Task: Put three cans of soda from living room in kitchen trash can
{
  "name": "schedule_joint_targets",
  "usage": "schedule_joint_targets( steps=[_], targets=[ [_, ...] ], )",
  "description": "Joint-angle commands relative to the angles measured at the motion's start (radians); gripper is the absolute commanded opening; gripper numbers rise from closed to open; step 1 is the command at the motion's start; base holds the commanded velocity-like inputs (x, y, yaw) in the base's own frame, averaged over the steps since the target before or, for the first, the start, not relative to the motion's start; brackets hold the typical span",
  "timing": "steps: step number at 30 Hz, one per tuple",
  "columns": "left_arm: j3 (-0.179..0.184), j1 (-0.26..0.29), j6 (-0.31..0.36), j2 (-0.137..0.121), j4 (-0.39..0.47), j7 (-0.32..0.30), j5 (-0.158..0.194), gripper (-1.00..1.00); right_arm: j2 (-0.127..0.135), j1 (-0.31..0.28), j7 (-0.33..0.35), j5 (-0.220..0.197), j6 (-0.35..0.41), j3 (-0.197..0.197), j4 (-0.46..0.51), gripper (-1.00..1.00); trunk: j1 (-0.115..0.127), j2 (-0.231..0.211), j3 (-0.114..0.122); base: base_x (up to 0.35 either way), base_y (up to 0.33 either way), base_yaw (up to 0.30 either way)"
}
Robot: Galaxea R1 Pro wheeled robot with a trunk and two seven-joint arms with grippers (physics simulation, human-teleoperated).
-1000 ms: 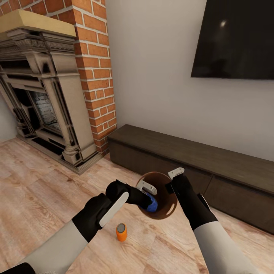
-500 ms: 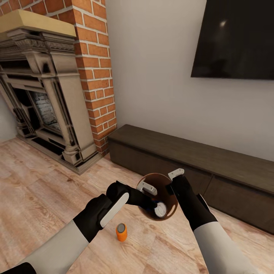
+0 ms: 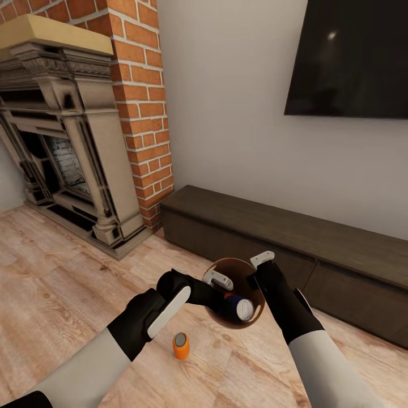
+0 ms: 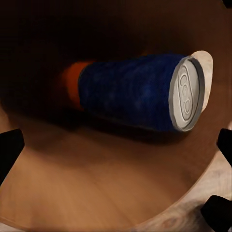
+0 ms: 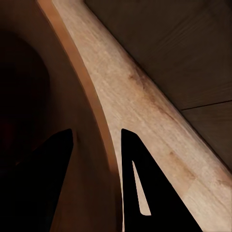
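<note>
Standing around your workspace: red brick fireplace [image 3: 141,107] with a carved grey surround at far left, black TV [image 3: 351,56] on the pale wall, and a long low dark wood cabinet [image 3: 294,238] running along that wall just behind the arms; light wood plank floor [image 3: 51,272] below. One bright orange can [image 3: 181,345], a small cylinder with a grey metal top, stands upright on the floor beneath your left forearm, apart from both hands. Your right hand [image 3: 256,271] grips the rim of the trash can [image 3: 255,309], held above the floor and tipped toward the camera; the right wrist view shows one finger on each side of the thin wall, inside and outside. Bin interior is smooth brown. Inside it the dark blue can [image 4: 137,92] lies on its side, grey lid facing the opening, with an orange can [image 4: 72,84] partly hidden behind it. Your left hand [image 3: 221,289] sits at the bin's mouth, fingers spread and released, the blue can lying loose just ahead of them.
</note>
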State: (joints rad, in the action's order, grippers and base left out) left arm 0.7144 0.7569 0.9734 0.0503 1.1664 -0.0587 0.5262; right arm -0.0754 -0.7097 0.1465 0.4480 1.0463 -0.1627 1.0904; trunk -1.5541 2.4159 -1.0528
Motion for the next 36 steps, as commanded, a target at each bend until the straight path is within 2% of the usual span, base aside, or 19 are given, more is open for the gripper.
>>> schedule_joint_targets(
  steps=[1, 6, 9, 10, 13, 14, 15, 16, 17, 18, 20, 23, 24, 25, 30, 33, 36],
  targets=[
    [-0.002, 0.0, -0.001, -0.003, 0.01, 0.007, -0.051, 1.0, 0.0, -0.001, 0.004, -0.019, 0.001, 0.0, 0.026, -1.0, 0.0, 0.0, 0.0, 0.0, 0.0, 0.0],
    [-0.007, -0.001, 0.003, -0.009, 0.105, -0.015, -0.047, 1.0, 0.0, -0.001, 0.004, -0.019, 0.001, 0.001, 0.026, -1.0, 0.0, 0.0, 0.0, 0.0, 0.0, 0.0],
    [-0.011, -0.003, 0.01, -0.044, 0.166, -0.045, -0.043, 1.0, 0.0, -0.001, 0.004, -0.019, 0.001, 0.001, 0.026, -1.0, 0.0, 0.0, 0.0, 0.0, 0.0, 0.0],
    [-0.013, -0.004, 0.011, -0.072, 0.196, -0.062, -0.042, 1.0, 0.0, -0.001, 0.004, -0.02, 0.001, 0.001, 0.026, -1.0, 0.0, 0.0, 0.0, 0.0, 0.0, 0.0],
    [-0.02, -0.005, 0.012, -0.113, 0.229, -0.089, -0.04, 1.0, 0.001, -0.001, 0.004, -0.021, 0.001, 0.002, 0.026, -1.0, 0.0, 0.0, 0.0, 0.0, 0.0, 0.0],
    [-0.041, -0.005, 0.012, -0.137, 0.242, -0.111, -0.039, 1.0, 0.001, -0.001, 0.004, -0.021, 0.001, 0.003, 0.026, -1.0, 0.0, 0.0, 0.0, 0.0, 0.0, 0.0],
    [-0.101, -0.007, 0.011, -0.169, 0.253, -0.15, -0.039, 1.0, 0.002, -0.001, 0.004, -0.022, 0.001, 0.004, 0.026, -1.0, 0.0, 0.0, 0.0, 0.0, 0.0, 0.0],
    [-0.123, -0.009, 0.01, -0.179, 0.256, -0.164, -0.039, 1.0, 0.002, -0.001, 0.004, -0.022, 0.001, 0.004, 0.026, -1.0, 0.0, 0.0, 0.0, 0.0, 0.0, 0.0],
    [-0.163, -0.01, 0.008, -0.198, 0.259, -0.195, -0.039, 1.0, 0.003, -0.001, 0.004, -0.023, 0.001, 0.004, 0.026, -1.0, 0.0, 0.0, 0.0, 0.0, 0.0, 0.0],
    [-0.18, -0.011, 0.006, -0.207, 0.26, -0.21, -0.04, 1.0, 0.003, -0.001, 0.004, -0.023, 0.001, 0.004, 0.026, -1.0, 0.0, 0.0, 0.0, 0.0, 0.0, 0.0],
    [-0.243, -0.014, 0.0, -0.251, 0.262, -0.256, -0.041, 1.0, 0.004, -0.001, 0.004, -0.024, 0.001, 0.005, 0.026, -1.0, 0.0, 0.0, 0.0, 0.0, 0.0, 0.0],
    [-0.294, -0.015, -0.026, -0.295, 0.26, -0.272, -0.042, 1.0, 0.004, -0.001, 0.005, -0.024, 0.001, 0.006, 0.026, -1.0, 0.0, 0.0, 0.0, 0.0, 0.0, 0.0],
    [-0.333, -0.026, -0.08, -0.326, 0.255, -0.279, -0.045, 1.0, 0.005, -0.001, 0.005, -0.025, 0.001, 0.006, 0.026, -1.0, 0.0, 0.0, 0.0, 0.0, 0.0, 0.0],
    [-0.349, -0.042, -0.117, -0.339, 0.252, -0.278, -0.047, 1.0, 0.005, -0.001, 0.005, -0.025, 0.001, 0.006, 0.026, -1.0, 0.0, 0.0, 0.0, 0.0, 0.0, 0.0],
    [-0.37, -0.089, -0.209, -0.355, 0.221, -0.259, -0.05, 1.0, 0.007, 0.0, 0.005, -0.025, 0.001, 0.008, 0.027, -1.0, 0.0, 0.0, 0.0, 0.0, 0.0, 0.0],
    [-0.378, -0.125, -0.371, -0.359, 0.088, -0.253, -0.049, 1.0, 0.011, 0.003, 0.006, -0.026, 0.001, 0.011, 0.031, -1.0, 0.0, 0.0, 0.0, 0.0, 0.0, 0.0],
    [-0.381, -0.135, -0.461, -0.359, -0.021, -0.254, -0.05, 1.0, 0.012, 0.005, 0.007, -0.028, 0.001, 0.014, 0.033, -1.0, 0.0, 0.0, 0.0, 0.0, 0.0, 0.0]
  ],
)
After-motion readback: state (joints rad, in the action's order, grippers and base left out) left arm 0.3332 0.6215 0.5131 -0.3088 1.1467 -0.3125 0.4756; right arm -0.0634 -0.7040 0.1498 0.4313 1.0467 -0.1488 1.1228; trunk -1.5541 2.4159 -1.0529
